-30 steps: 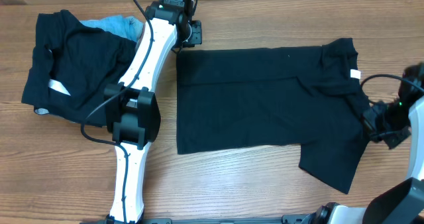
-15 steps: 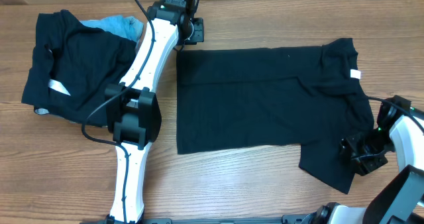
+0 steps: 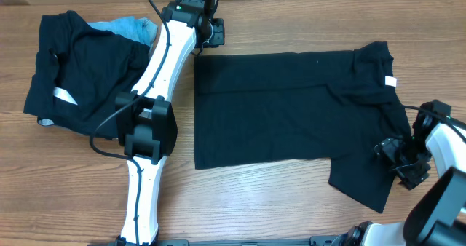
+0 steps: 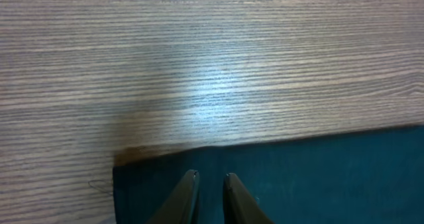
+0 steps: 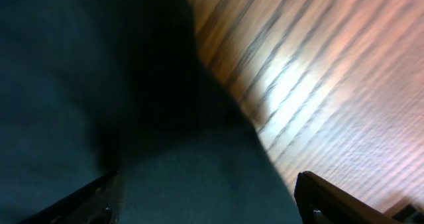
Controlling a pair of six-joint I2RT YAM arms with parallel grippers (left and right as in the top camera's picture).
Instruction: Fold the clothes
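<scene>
Black T-shirt (image 3: 291, 108) lies flat on the table (image 3: 277, 202). Your left gripper (image 4: 209, 179) stands barely parted over one corner, your right gripper (image 5: 205, 197) spread wide over a sleeve. Thin fabric could snag on a finger and pull the fold crooked.

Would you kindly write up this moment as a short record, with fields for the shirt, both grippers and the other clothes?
shirt: black T-shirt spread flat on the table, white tag at its right end
left: left gripper over the shirt's far-left corner, fingers nearly together, grip unclear
right: right gripper open wide above the near sleeve's edge
other clothes: black garment with a white strip and light-blue garment, piled at the left
</scene>
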